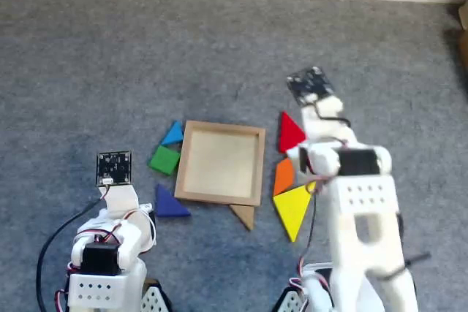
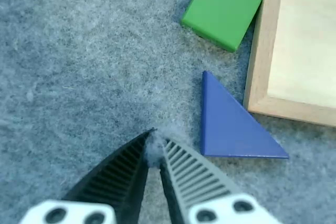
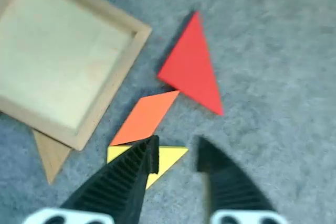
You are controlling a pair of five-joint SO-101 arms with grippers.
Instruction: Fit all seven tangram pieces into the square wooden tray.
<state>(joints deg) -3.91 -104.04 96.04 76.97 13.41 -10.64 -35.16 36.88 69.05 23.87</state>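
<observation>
The left gripper (image 2: 155, 146), at near left, has jaws together; the right gripper (image 3: 177, 153), farther right, has jaws apart.

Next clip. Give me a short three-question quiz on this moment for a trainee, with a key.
1. True or false: the wooden tray already holds a tangram piece.
2. Which piece lies closest to the left gripper? A) green square B) dark blue triangle C) red triangle
3. Fill in: the right gripper is ___ (open or shut).
Key: 1 false; 2 B; 3 open.
</observation>
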